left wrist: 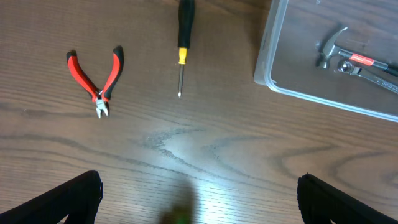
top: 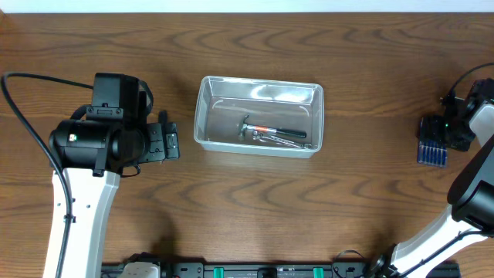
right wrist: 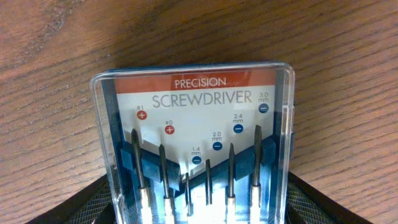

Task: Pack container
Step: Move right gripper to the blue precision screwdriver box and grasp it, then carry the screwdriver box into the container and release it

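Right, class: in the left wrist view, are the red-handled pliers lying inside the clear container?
No, the pliers lie on the bare wooden table left of the screwdriver, well apart from the container.

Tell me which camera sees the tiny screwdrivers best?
Right wrist view: the screwdriver set fills the picture, label readable. Overhead shows it as a small blue pack at the right edge. Left wrist view misses it.

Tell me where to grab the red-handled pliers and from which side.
Probably grip the pliers at the pivot, where the red handles converge just behind the jaws, coming straight down from above. They lie flat on the table with handles splayed, so only that neck is narrow.
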Controlling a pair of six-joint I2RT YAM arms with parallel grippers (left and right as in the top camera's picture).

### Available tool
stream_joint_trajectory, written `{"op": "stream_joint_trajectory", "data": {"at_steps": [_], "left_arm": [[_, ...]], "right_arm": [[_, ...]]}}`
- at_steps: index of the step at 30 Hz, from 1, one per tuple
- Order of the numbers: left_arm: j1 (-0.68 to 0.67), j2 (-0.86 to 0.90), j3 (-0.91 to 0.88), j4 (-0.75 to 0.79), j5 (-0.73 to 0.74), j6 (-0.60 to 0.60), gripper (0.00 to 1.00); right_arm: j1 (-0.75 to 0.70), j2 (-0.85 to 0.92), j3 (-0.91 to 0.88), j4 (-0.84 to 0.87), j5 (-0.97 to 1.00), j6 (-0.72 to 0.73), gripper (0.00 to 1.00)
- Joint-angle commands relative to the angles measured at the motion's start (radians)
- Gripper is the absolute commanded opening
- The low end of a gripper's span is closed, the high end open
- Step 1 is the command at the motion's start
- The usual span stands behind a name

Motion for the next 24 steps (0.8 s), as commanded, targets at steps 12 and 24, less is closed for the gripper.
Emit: {"op": "stream_joint_trajectory", "data": {"at_steps": [12,24], "left_arm": [[0.006,-0.003,0.018,-0.003,-0.011,-0.005,0.98],[0.006,-0.003,0.018,-0.003,-0.011,-0.005,0.98]], "right_arm": [[-0.001,0.060,-0.020,-0.011,-0.030,0.014,0.32],[0.081,-0.028,0.152,-0.168,-0.033,0.043,0.01]]}}
